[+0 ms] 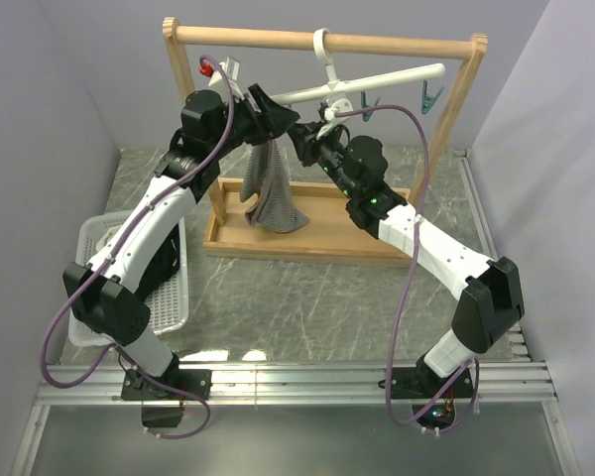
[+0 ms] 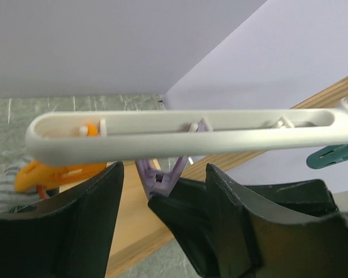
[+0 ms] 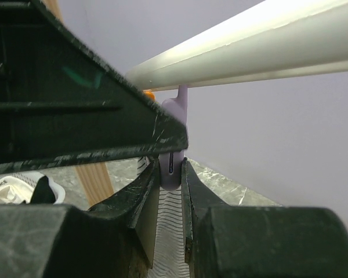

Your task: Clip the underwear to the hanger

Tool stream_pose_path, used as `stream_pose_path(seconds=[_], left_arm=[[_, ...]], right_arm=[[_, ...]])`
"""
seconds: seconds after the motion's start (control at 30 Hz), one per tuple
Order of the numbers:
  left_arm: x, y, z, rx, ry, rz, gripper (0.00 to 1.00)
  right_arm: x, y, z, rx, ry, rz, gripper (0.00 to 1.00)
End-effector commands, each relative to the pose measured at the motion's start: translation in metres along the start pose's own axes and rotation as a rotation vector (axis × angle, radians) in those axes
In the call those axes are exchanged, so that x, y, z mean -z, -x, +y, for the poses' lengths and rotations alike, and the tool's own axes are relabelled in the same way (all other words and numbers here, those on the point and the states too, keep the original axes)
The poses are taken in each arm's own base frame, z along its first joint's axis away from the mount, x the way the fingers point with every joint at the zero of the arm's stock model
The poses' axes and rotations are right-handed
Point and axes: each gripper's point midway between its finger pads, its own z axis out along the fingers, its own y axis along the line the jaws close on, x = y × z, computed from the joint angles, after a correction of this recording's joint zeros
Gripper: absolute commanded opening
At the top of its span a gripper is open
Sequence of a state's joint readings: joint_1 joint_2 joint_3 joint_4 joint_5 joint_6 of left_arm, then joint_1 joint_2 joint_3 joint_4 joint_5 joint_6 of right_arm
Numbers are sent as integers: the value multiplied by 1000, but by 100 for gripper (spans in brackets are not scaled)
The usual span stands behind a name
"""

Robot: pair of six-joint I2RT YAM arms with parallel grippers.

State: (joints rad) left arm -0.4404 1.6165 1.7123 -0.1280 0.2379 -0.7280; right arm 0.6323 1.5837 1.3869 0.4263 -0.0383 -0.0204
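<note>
grey marbled table (image 1: 307,297), lilac walls (image 1: 79,59), wooden frame (image 1: 327,42) at the back
right gripper (image 3: 170,174) pinches the purple clip (image 3: 173,116) above the underwear (image 1: 270,193), which hangs under the hanger (image 1: 377,87); left gripper (image 2: 162,191) spread open beneath its bar.

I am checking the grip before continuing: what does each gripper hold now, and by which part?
The right gripper pinches the purple clip by its lower end, just above the underwear. The left gripper is open beneath the hanger, holding nothing.
</note>
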Motion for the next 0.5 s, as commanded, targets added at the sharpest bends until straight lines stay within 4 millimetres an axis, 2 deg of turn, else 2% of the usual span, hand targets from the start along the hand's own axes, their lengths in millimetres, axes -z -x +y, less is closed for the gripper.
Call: stream_pose_path(seconds=[0.0,0.27,0.37,0.47], left_arm=[[-1,34,-32,-16,-97,-105,64],[-6,41,-35,-18,-115,-141,53],[-7,42,-35,-20,-118,-143,43],[-6,40,-35,-22,-119,-140,23]], right_arm=[[11,40,8,6,30,-95,0],[12,41,7,7,31,-98,0],[12,39,7,7,31,-94,0],[12,36,6,9,33,-83,0]])
